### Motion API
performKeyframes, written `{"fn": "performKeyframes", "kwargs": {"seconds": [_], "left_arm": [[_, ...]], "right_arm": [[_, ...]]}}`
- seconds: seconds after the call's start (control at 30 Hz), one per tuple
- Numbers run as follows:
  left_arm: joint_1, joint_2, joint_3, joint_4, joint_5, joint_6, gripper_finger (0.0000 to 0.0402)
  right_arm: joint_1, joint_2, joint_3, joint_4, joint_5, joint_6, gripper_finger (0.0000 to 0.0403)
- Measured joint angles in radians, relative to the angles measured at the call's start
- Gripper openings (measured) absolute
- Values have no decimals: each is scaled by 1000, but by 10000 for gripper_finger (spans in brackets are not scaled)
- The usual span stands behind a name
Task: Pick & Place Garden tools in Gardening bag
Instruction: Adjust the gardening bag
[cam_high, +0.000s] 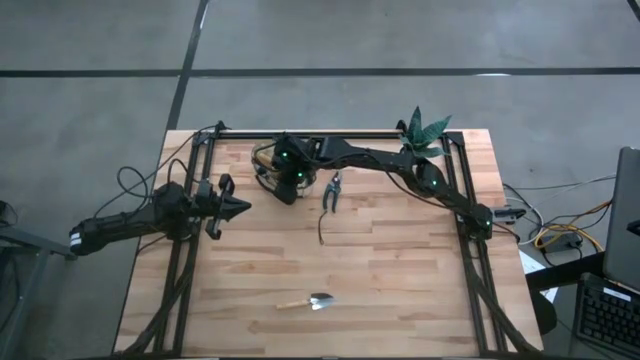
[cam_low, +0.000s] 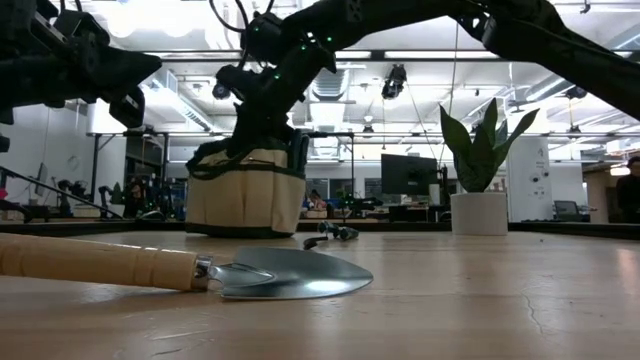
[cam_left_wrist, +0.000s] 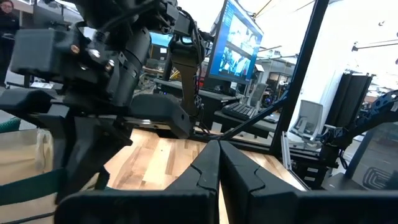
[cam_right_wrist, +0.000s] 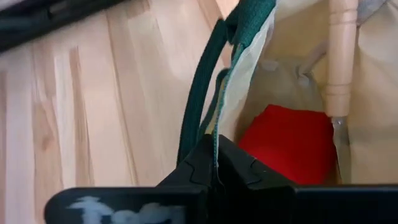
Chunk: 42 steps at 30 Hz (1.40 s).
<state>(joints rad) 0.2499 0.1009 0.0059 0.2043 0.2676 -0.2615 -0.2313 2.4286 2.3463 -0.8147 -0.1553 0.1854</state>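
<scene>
My right gripper (cam_right_wrist: 217, 163) hung at the rim of the bag (cam_low: 245, 195), fingers pinched on its green trim (cam_right_wrist: 202, 106), with a red piece (cam_right_wrist: 292, 143) and a trowel's wooden handle (cam_right_wrist: 341, 56) already inside below me. The pruning shears (cam_high: 332, 193) lay just beside me, long axis running toward the table's front. My left gripper (cam_high: 240, 208), fingers together and empty, waited farther off.
</scene>
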Motion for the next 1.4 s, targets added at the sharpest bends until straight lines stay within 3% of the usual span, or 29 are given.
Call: {"fn": "performKeyframes", "kwargs": {"seconds": [0.67, 0.87, 1.4], "left_arm": [[0, 0, 0, 0, 0, 0, 10], [0, 0, 0, 0, 0, 0, 10], [0, 0, 0, 0, 0, 0, 10]], "right_arm": [[6, -34, 0, -314, -2, -384, 8], [7, -35, 0, -389, 82, -497, 8], [23, -70, -2, -403, 104, -530, 8]]}}
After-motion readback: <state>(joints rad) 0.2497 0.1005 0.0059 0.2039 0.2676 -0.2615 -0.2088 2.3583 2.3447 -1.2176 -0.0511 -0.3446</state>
